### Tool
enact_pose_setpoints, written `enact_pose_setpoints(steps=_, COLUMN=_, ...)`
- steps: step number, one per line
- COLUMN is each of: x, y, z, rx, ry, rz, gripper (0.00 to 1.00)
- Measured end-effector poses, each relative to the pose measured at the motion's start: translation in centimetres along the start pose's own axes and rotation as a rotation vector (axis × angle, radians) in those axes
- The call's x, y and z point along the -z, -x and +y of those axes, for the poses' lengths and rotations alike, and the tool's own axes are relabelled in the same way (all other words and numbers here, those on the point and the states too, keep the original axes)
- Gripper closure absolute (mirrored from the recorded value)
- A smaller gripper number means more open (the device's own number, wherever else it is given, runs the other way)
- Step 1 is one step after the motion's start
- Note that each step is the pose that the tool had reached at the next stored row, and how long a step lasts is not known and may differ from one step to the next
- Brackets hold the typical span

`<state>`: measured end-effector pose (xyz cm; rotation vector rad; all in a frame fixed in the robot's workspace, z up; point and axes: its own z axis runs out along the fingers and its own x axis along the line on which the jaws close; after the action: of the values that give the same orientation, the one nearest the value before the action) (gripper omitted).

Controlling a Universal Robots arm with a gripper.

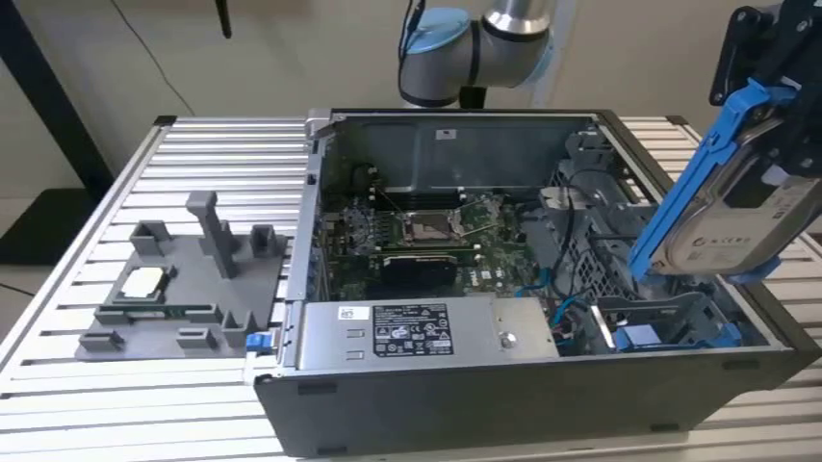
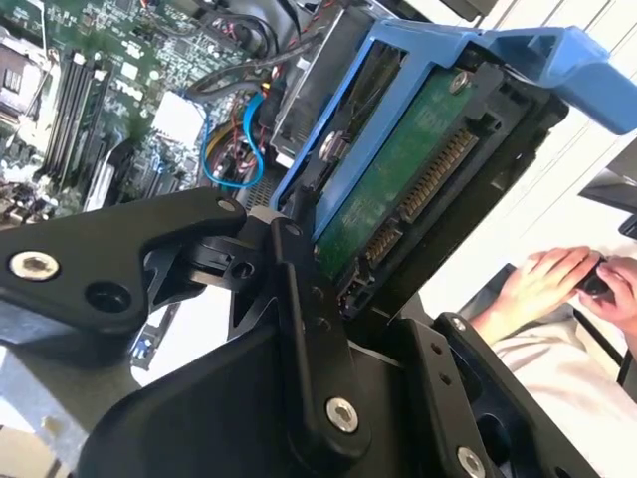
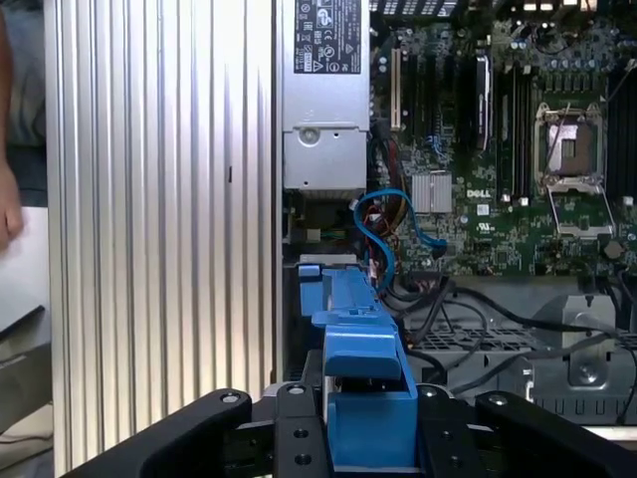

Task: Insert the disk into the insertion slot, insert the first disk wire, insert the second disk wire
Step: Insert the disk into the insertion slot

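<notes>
The hand (image 3: 368,443) is clamped on the flat rectangular silver-grey disk with a white label, framed by a bright blue plastic carrier bracket (image 1: 726,212). In the first wrist view we see the black fingers (image 3: 299,443) pressing the bracket from both sides. We locate the disk at the upper right of the exterior view, held in the air over the right end of the open dark-grey metal computer case (image 1: 514,404), which stands on the slatted aluminium desk (image 1: 192,154). The disk's long axis is steeply tilted and runs from lower left to upper right of that frame. The rectangular dark-grey insertion slot with bright blue plastic rails (image 1: 668,327) lies directly below the disk's lower end, near it, at the lower right of the case. We judge the disk not yet seated. A thin blue cable (image 1: 565,308) lies in the case just beside the insertion slot, on the exterior view's left of it.
</notes>
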<state>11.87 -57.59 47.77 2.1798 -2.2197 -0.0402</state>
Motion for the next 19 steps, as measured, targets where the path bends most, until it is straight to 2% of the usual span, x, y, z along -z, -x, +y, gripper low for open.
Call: enact_pose_setpoints(steps=19, x=-3.45, y=-0.03, z=-0.25, rx=0.0, ry=0.0001, rz=-0.0031, gripper=0.67)
